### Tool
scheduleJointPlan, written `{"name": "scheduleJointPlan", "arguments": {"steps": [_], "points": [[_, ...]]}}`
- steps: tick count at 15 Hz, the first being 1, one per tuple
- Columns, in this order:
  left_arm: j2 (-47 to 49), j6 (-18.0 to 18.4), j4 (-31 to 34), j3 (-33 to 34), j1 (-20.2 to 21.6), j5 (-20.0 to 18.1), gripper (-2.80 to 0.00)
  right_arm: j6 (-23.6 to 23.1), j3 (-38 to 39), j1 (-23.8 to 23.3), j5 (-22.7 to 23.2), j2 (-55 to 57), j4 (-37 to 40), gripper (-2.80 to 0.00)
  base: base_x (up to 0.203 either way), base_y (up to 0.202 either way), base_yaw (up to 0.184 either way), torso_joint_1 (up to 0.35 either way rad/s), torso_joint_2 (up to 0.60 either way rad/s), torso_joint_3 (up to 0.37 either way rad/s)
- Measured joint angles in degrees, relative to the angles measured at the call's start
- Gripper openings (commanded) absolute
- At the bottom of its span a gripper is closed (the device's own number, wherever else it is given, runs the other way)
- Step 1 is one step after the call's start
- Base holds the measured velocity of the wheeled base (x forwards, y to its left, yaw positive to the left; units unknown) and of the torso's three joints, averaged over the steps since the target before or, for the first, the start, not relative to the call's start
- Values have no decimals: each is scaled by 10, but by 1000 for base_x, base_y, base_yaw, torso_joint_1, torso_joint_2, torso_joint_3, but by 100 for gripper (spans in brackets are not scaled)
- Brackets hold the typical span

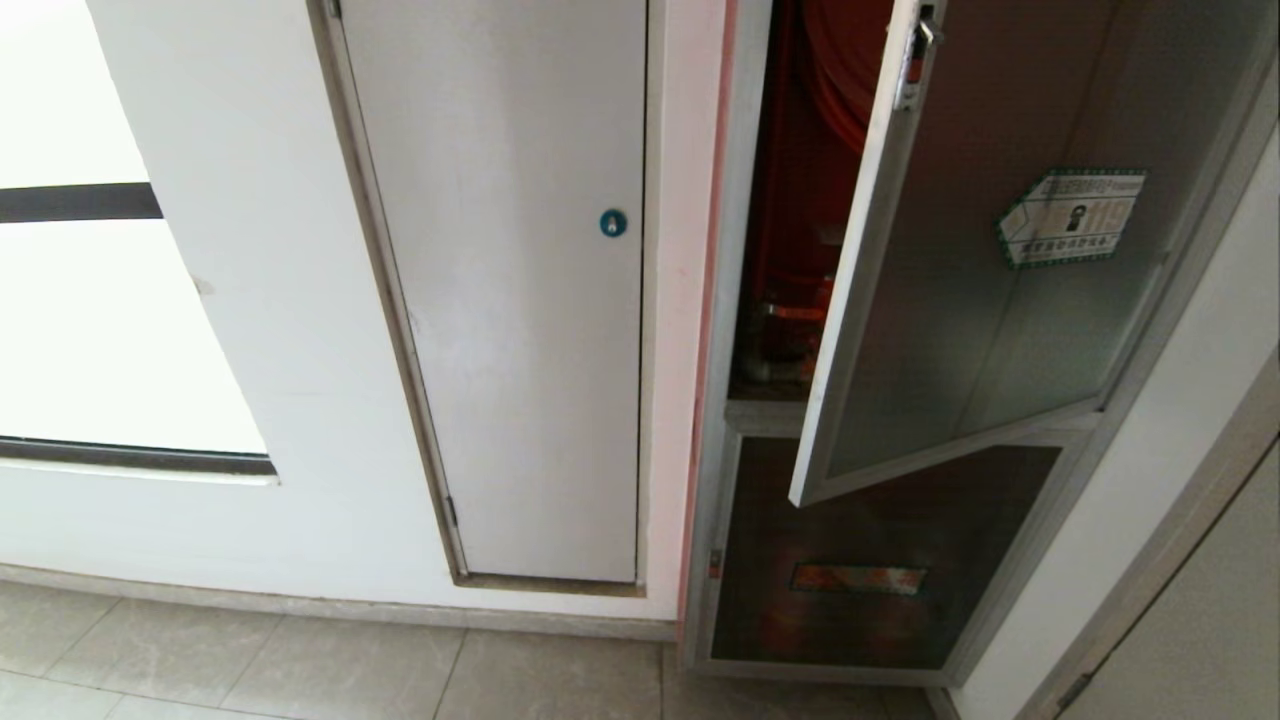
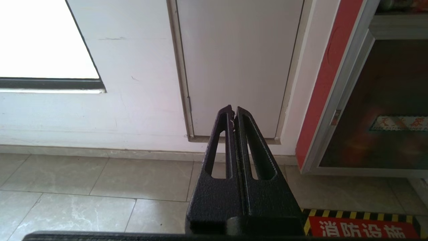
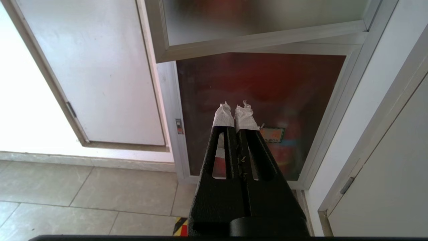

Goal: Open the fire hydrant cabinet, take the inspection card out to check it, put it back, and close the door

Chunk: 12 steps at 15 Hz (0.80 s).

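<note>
I'm seeing the dark tinted glass door standing ajar on the silver fire hydrant cabinet; both grippers' jaws are pressed together, empty. Next: swinging it wider with the right gripper.

This is a corridor or lobby of a public or commercial building. A fire hydrant cabinet with a silver frame is built into a plain white wall, its glass door ajar on a red interior. To its left is a flush white service door with a round blue lock. The floor is pale tile, with a yellow-and-black hazard-striped red floor marking near the cabinet.
</note>
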Motion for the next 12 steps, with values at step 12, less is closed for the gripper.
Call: {"name": "scheduleJointPlan", "arguments": {"steps": [12], "points": [[0,2,-1,0,0,0,-280,0,0,0,0,0,0,-280,10,0,0,0,0,0]]}}
